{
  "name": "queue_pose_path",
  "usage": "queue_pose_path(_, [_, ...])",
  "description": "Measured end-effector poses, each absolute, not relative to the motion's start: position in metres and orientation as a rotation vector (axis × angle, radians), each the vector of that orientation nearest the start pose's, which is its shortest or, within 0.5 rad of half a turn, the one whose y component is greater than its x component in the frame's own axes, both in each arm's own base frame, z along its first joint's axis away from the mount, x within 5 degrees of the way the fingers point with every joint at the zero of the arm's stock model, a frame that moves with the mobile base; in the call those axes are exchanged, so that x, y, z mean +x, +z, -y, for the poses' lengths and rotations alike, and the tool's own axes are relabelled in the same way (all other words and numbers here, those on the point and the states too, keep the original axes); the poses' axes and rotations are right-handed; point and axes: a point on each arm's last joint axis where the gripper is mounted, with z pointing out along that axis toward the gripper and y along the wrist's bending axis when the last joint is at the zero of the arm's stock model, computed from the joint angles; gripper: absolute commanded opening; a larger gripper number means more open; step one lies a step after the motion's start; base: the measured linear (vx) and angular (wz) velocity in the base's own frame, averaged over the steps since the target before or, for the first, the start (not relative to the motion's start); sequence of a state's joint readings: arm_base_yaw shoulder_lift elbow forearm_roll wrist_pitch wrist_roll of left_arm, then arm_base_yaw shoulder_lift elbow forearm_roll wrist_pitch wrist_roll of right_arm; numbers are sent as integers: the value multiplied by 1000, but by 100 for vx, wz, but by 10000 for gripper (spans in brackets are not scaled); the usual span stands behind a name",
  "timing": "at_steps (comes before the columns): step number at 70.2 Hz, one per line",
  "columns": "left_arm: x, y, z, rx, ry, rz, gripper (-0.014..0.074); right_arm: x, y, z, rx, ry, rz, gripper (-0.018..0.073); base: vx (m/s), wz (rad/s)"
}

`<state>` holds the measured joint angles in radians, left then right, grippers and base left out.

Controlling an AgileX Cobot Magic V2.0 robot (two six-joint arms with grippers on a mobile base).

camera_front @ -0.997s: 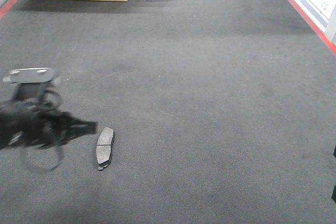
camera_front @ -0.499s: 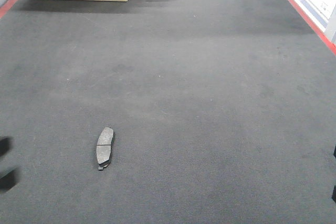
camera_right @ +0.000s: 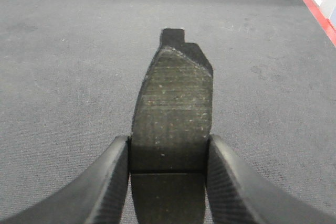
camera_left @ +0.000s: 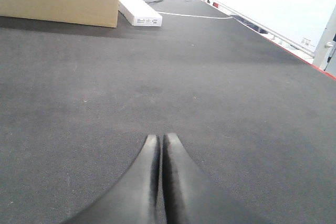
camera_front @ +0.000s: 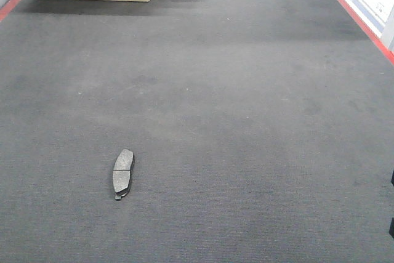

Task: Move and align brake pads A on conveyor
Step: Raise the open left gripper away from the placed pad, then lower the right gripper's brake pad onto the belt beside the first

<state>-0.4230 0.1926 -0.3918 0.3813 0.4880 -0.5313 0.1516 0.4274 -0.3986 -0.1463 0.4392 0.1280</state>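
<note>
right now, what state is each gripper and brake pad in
left gripper, jaws shut, nothing between them
right gripper, jaws shut on held brake pad
held brake pad, clamped, far end sticking out forward
loose brake pad, lying flat on the conveyor, free

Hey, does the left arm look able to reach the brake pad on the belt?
Probably yes. The brake pad lies alone on the open conveyor, nothing near it. The left tool is shut and empty, so it must open first. Reach distance is unclear.
</note>
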Motion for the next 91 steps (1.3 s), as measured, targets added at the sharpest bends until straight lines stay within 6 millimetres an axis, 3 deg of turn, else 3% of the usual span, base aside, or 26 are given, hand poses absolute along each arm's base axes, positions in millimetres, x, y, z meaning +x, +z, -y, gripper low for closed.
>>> queue_pose_path(19, [55, 292, 7, 74, -298, -1747, -6, 94, 282, -9, -113, 44, -1901, 52, 0, 0])
queue_pose_path(27, [55, 292, 7, 74, -298, -1746, -6, 103, 280, -11, -120, 48, -1910, 53, 0, 0])
queue_pose_path(41, [55, 292, 7, 74, -298, -1746, -6, 145, 259, -18, -117, 55, -2148, 58, 0, 0])
queue_pose_path(69, [55, 292, 7, 74, -297, -1746, -6, 259, 256, -38, -81, 74, -2433, 64, 0, 0])
queue_pose_path(91, [55, 292, 7, 74, -297, -1746, -6, 320, 222, -96, -188, 158, -2666, 69, 0, 0])
